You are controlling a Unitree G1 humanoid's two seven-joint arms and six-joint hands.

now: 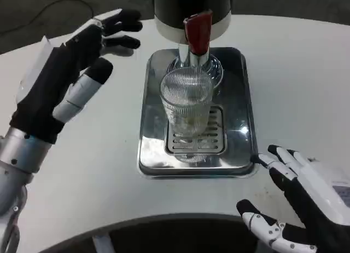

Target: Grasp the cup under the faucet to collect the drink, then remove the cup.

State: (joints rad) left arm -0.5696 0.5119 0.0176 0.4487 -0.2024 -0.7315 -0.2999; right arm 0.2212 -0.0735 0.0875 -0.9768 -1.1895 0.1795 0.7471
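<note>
From the head view, a clear ribbed glass cup (186, 101) stands upright on the slotted grate (195, 139) of a shiny rectangular steel drip tray (240, 99), which lies flat on the white counter (295, 72). The cup sits directly beneath the red-handled faucet (197, 33) of a black and silver drink dispenser (192, 9) at the tray's far end, the spout just above the cup's rim. There seems to be a little pale liquid low in the cup, though the ribbing makes that hard to judge. The left hand (71, 72) hangs above the counter to the left of the tray, well apart from the cup, its fingers (121, 26) spread and holding nothing; the fingertips point toward the dispenser. The right hand (306, 201) is low near the tray's near right corner, its fingers (279, 161) likewise spread and empty, one fingertip close to the tray's edge but whether it touches cannot be told. By my reading the task is at its opening step: the cup is in place under the faucet, but no hand has taken it. The next move calls for one hand, probably the left since it is raised and well above the cup, to rise to the dispenser's red handle, leaving the cup upright and centred under the spout. The glass is ribbed and tapering, so a knock could make it slip or tip on the grate.
</note>
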